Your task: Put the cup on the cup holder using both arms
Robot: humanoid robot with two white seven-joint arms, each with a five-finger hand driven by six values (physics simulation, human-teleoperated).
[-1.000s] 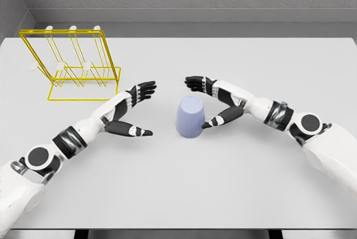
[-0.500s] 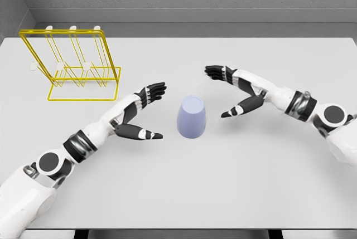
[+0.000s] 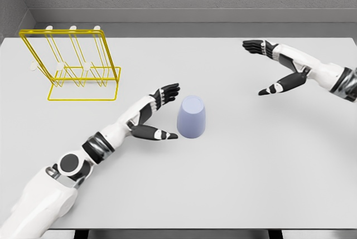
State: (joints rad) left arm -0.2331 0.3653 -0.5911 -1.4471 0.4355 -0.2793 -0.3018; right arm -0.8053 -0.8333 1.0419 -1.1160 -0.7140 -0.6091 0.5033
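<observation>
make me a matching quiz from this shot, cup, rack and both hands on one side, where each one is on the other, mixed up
Things:
1. cup
2. cup holder
3. left hand
4. right hand

Places:
A. far left of the table, standing empty
B. upper right, open and well away from the cup
C. middle of the table, upside down
D. just left of the cup, fingers spread, not grasping it

Pairs: 1-C, 2-A, 3-D, 4-B

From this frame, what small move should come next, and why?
Probably close the left hand around the lavender cup: its open fingers already flank the cup's left side, while the right hand is open and far off. The yellow wire cup holder stands empty.
</observation>
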